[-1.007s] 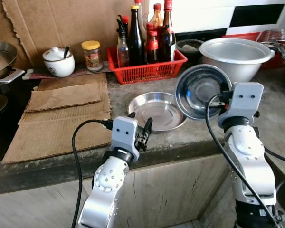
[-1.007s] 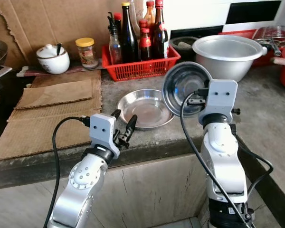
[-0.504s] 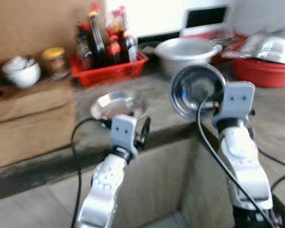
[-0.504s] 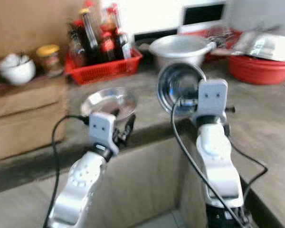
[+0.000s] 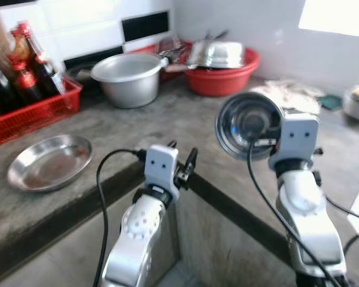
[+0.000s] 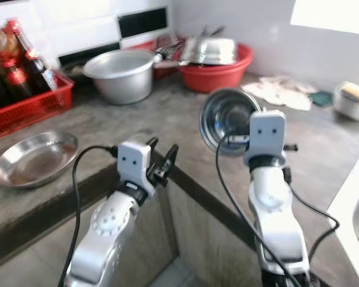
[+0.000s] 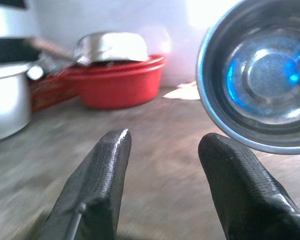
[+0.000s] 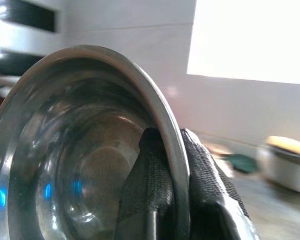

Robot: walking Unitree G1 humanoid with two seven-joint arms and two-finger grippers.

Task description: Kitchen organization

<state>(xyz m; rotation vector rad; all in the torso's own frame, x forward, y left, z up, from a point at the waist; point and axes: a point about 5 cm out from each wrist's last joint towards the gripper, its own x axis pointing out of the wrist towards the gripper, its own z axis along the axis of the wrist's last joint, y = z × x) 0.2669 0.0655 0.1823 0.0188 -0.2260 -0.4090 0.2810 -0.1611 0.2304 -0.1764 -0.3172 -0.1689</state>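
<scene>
The right pincer (image 8: pixel 165 165) pinches the rim of a steel bowl (image 5: pixel 246 122), one finger inside and one outside, holding it tilted on edge above the table (image 5: pixel 185 113) with its hollow facing the camera. The right arm stands upright at 3 o'clock. At 9 o'clock the left pincer (image 5: pixel 180 161) hovers spread and empty, the flat steel plate (image 5: pixel 48 162) lying well apart beyond it

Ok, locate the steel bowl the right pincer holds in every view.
Left eye: steel bowl right of centre, on edge.
Right eye: centre.
Left wrist: upper right.
Right wrist: left half, rim pinched.
Shared landmark: red basin.
</scene>
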